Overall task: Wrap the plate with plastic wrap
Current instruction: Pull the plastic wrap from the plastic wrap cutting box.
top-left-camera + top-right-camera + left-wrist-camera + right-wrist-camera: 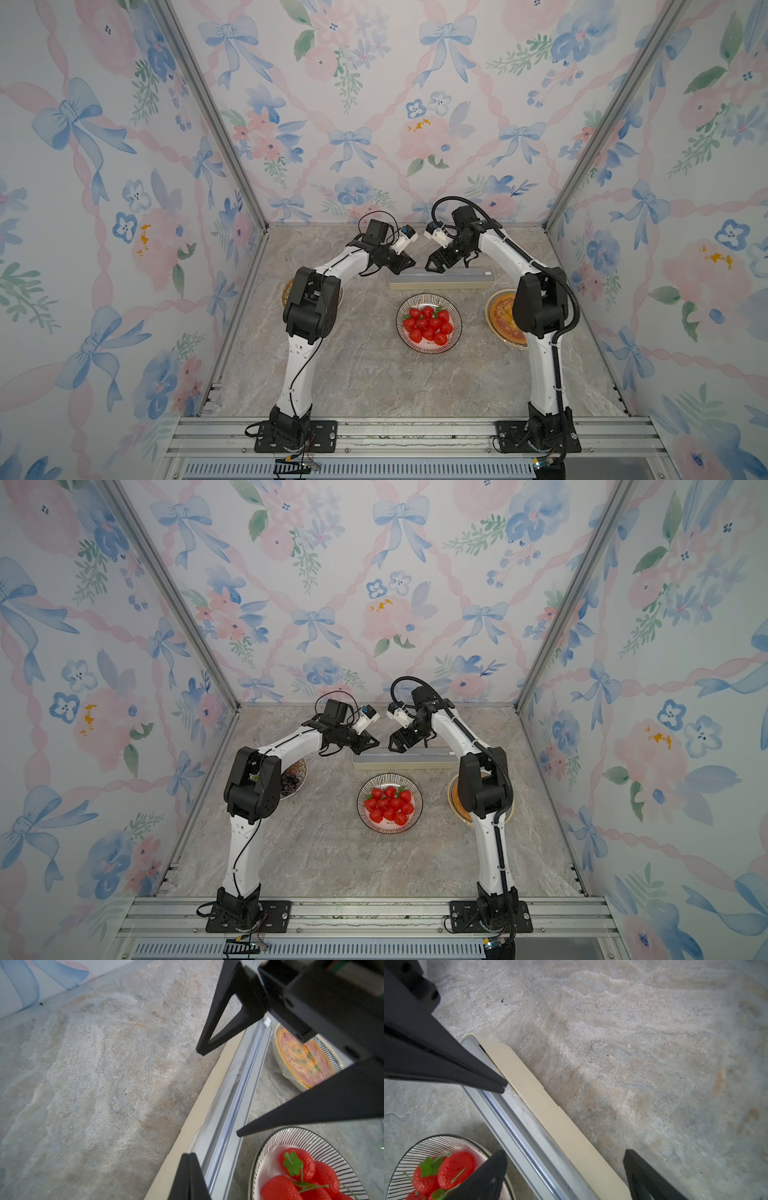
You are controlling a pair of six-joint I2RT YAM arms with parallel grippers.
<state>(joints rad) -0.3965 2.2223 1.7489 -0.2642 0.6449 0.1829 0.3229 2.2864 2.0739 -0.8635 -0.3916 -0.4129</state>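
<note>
Plastic wrap box (457, 279) flat on table (353, 374), just behind plate (429, 296) of strawberries (428, 324). Left gripper (505, 1086) jaws pressed together above box. Right gripper (564, 1152) jaws wide apart, one on each side of box.

This is a robot test booth in a lab, dressed up like a home: flowered wallpaper (374, 124) hangs on bare aluminium posts (208, 112), the stone-look tabletop (374, 374) ends at a metal rail (415, 432), and two robot arms (299, 365) are bolted to it.
</note>
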